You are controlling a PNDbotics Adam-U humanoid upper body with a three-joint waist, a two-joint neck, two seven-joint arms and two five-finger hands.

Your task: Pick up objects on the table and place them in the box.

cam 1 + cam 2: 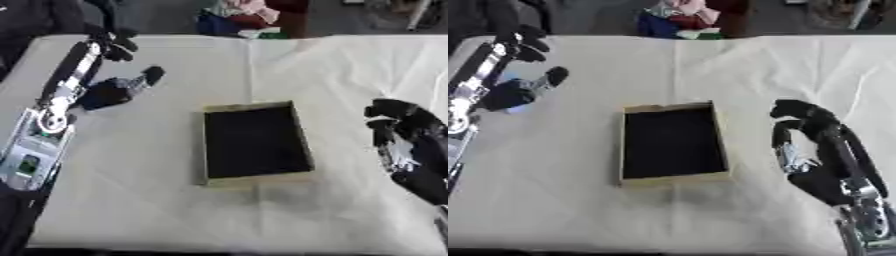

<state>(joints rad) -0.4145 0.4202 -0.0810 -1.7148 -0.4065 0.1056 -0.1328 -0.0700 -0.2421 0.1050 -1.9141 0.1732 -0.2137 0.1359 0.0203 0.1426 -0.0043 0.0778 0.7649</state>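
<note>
The left hand was seen, fingers curled w/ nothing held, well left of the box (pixel 254 142); right hand (pixel 802 125) curled, empty.

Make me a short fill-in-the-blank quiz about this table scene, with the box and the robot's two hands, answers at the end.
1. The box lies near the middle of the table with its inside coloured ____.
2. The cloth over the table is ____.
3. The right hand hangs to the ____ of the box.
4. The left hand is on the box's ____ side.

Answers: black; white; right; left
</note>
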